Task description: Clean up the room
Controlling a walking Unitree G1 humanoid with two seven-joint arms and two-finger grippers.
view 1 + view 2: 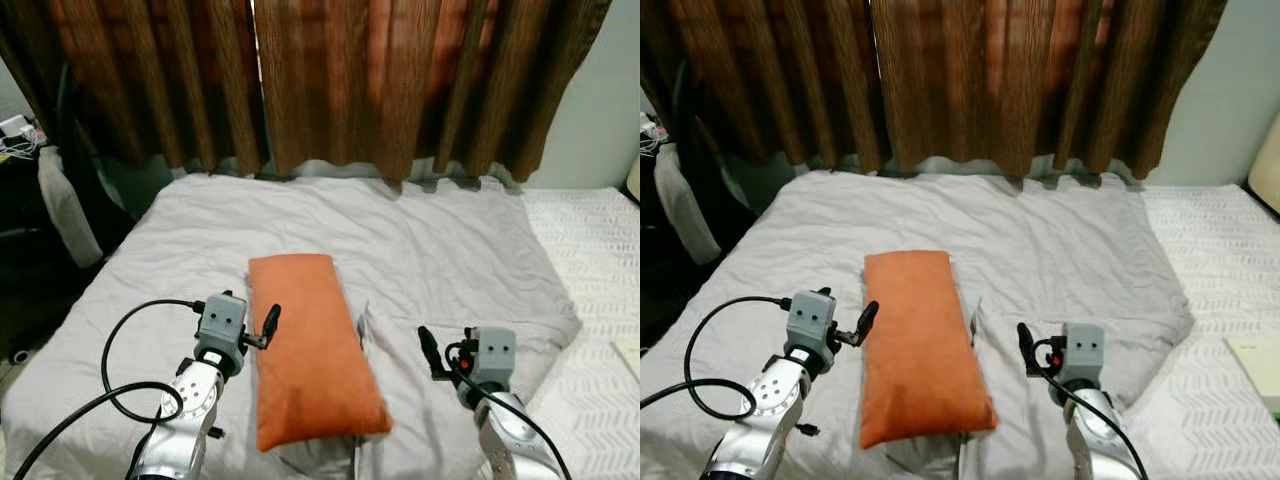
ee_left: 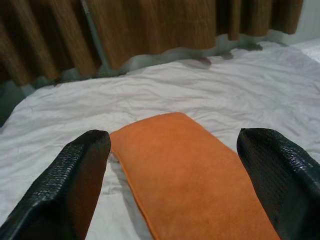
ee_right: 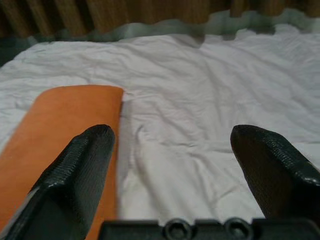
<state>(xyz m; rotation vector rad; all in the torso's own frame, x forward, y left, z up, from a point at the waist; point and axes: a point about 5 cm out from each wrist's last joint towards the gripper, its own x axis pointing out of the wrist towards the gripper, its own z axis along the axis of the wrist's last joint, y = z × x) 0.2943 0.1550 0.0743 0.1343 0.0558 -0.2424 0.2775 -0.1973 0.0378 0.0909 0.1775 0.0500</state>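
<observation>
An orange pillow (image 1: pixel 310 345) lies lengthwise on a grey blanket (image 1: pixel 430 240) spread over the bed. My left gripper (image 1: pixel 268 328) hovers at the pillow's left edge, about halfway along it. In the left wrist view its black fingers (image 2: pixel 75 185) stand wide apart, open, with the pillow (image 2: pixel 190 170) between and beyond them. My right gripper (image 1: pixel 432 352) hovers over the blanket to the right of the pillow, apart from it. It is open too, with nothing between its fingers (image 3: pixel 270 165); the pillow (image 3: pixel 60 125) lies off to one side.
Brown curtains (image 1: pixel 330 80) hang behind the bed's far edge. A white patterned bedspread (image 1: pixel 590 260) covers the right side, with a pale flat object (image 1: pixel 1255 360) on it. Dark furniture and a white bag (image 1: pixel 65 205) stand at the left.
</observation>
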